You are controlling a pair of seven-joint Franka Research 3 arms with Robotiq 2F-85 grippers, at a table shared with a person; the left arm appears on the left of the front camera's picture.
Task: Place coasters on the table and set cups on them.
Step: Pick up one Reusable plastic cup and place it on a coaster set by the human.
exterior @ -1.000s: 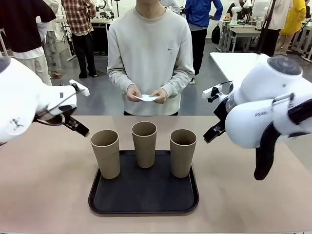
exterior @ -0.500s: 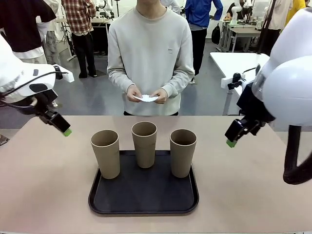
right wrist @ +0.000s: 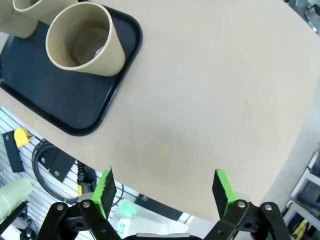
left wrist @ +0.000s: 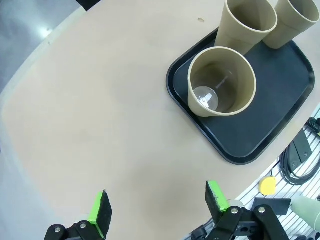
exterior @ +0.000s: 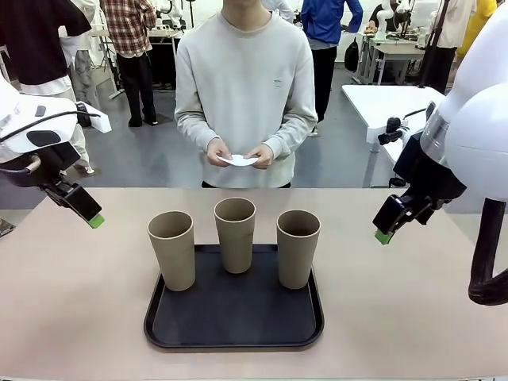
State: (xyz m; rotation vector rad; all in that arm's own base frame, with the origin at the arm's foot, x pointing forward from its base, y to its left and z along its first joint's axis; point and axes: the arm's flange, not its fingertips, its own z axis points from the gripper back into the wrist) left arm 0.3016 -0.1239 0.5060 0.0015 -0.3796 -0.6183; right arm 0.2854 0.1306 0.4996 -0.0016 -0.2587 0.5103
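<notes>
Spread and empty, left pincer (exterior: pixel 94 220) and right pincer (exterior: pixel 385 235) hover mid-left and mid-right; cups (exterior: pixel 236 232) crowd the tray (exterior: pixel 236 319) between.

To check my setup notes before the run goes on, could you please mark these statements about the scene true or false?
1. All three cups stand upright on the black tray. True.
2. A coaster lies on the table beside the tray. False: the white coaster is in the person's hands, at the far side and off the table.
3. The left gripper is shut on a cup. False: it is open and empty, above bare table to the side of the tray.
4. The right gripper is open and holds nothing. True.
</notes>
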